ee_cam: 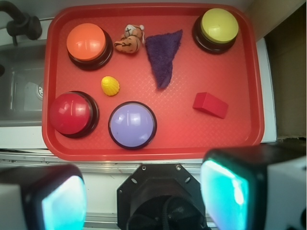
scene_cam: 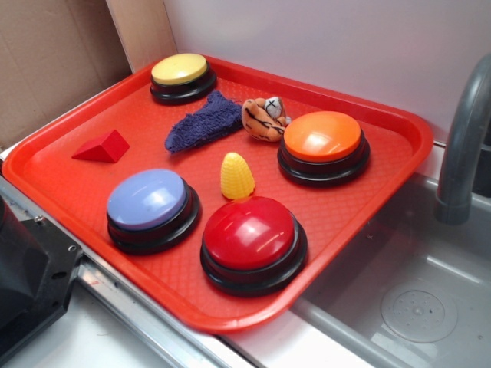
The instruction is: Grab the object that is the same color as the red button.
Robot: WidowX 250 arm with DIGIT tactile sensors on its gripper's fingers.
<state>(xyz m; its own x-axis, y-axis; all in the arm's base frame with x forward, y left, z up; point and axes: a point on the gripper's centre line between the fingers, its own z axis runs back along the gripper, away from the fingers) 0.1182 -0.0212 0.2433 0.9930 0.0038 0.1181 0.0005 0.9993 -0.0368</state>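
Red tray point(scene_cam: 399, 138) holds everything, use it as reference. Red wedge point(scene_cam: 102, 146) lies on its left side, alone, near the left rim, well apart from the red button point(scene_cam: 253, 241), which sits at the tray's front edge. Purple button point(scene_cam: 152, 208) just beside the red button, on the wedge side. Yellow corn toy point(scene_cam: 237, 176) stands between purple, red and orange button point(scene_cam: 323, 146). Yellow button point(scene_cam: 182, 77) in the tray's far corner, blue cloth point(scene_cam: 202, 123) near mid-tray, small tiger toy point(scene_cam: 265, 118) touching the cloth's tip, beside the orange one. Sink point(scene_cam: 414, 299) and faucet point(scene_cam: 464, 146) off the tray's right side.

Wrist view: gripper point(ee_cam: 144, 196) hangs high above, off the tray's near edge, fingers point(ee_cam: 225, 189) spread wide, nothing between them. Wedge point(ee_cam: 210, 105) sits clear of the gripper, untouched
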